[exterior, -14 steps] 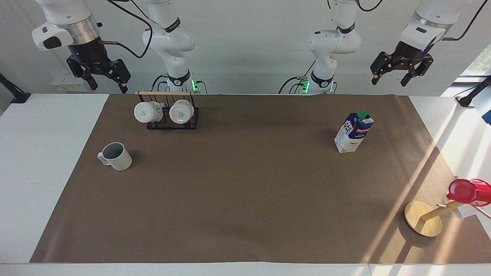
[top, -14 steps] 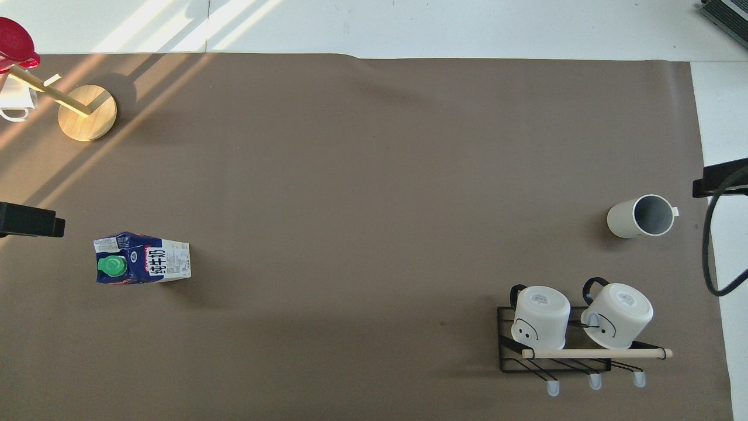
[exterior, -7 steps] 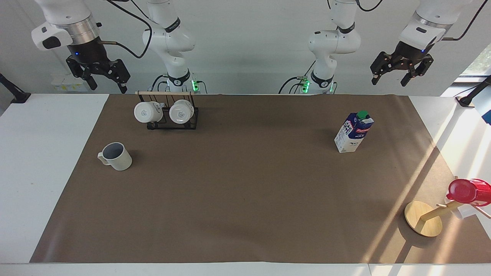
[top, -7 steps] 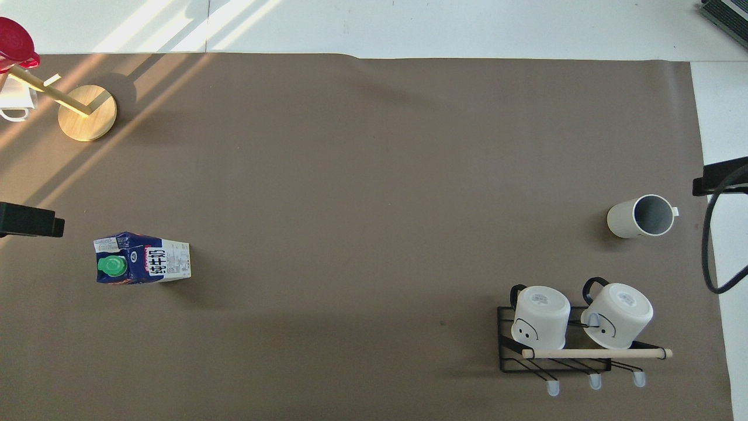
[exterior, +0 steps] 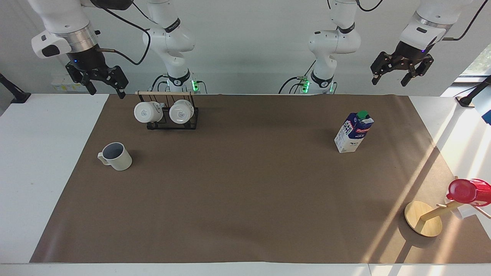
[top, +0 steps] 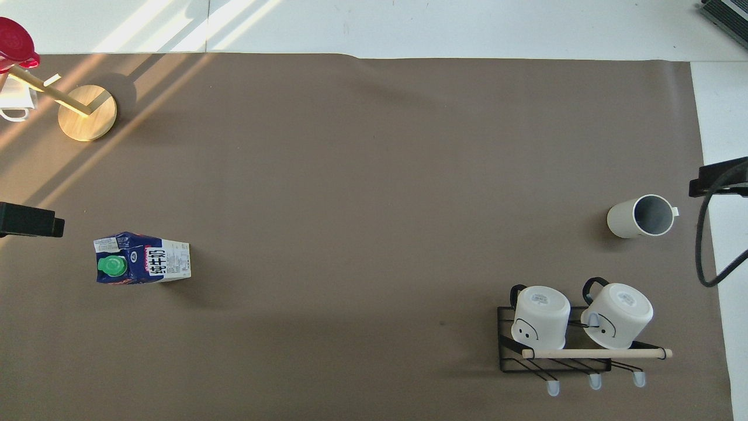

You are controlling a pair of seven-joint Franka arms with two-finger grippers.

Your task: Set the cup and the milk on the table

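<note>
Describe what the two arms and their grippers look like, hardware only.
Both arms are glossy white with rounded joints and black rings. The right arm has a silver wrist band. Each ends in a black two-finger gripper: right gripper, left gripper, with a small blue light above. Black cables trail from the wrists; green lights glow at the bases.

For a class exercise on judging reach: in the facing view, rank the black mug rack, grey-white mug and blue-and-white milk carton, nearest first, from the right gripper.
Measured from the right gripper:
1. Black mug rack, beside it.
2. Grey-white mug, same end.
3. Blue-and-white milk carton, left arm's end.
</note>
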